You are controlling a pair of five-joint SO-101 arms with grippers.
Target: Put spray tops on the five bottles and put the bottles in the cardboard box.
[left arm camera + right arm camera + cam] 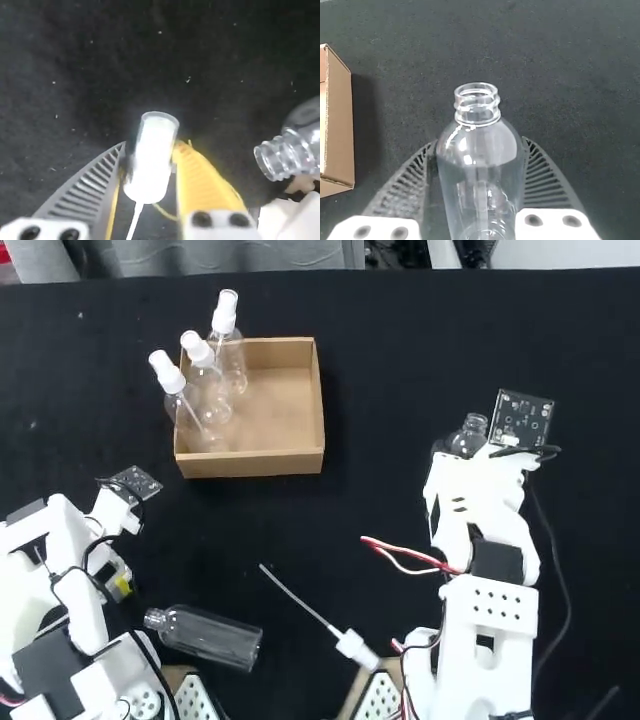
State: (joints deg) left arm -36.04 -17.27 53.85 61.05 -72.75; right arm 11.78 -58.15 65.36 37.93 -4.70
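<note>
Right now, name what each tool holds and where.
Left tool: spray top, by its white head. Right tool: open bottle, around its body.

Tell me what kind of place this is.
Likely a robotics lab workbench: two white plastic robot arms side by side at a black cloth-covered table, clear plastic bottles and a brown cardboard box set out.

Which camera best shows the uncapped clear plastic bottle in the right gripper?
Right wrist view: the uncapped clear plastic bottle is clamped in the right gripper, threaded neck plain. The high view catches its neck beyond the arm.
</note>
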